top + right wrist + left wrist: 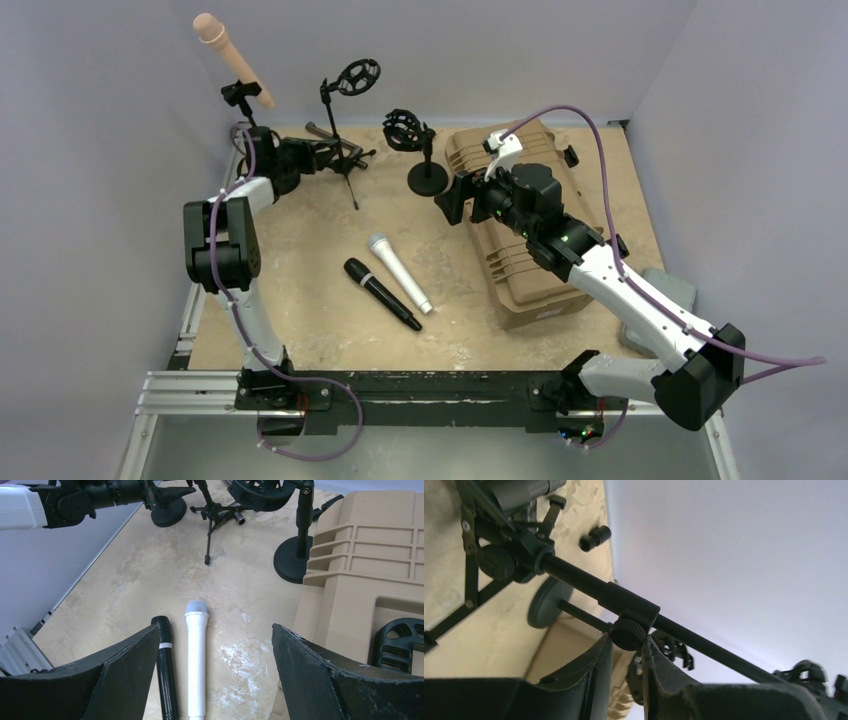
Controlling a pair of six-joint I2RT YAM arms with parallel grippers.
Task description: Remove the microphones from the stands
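tan mic (pixel 235 60) still in clip (pixel 240 93), not removed | left gripper (pixel 626 644) nearly closed at tripod knob (pixel 626 630), grip unclear | right gripper (pixel 215 630) wide open, empty, by round-base stand

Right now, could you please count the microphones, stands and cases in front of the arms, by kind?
Microphones: 3 (peach microphone, black microphone, white microphone)
Stands: 3 (left stand, tripod stand, round-base stand)
Cases: 1 (tan case)
Total: 7
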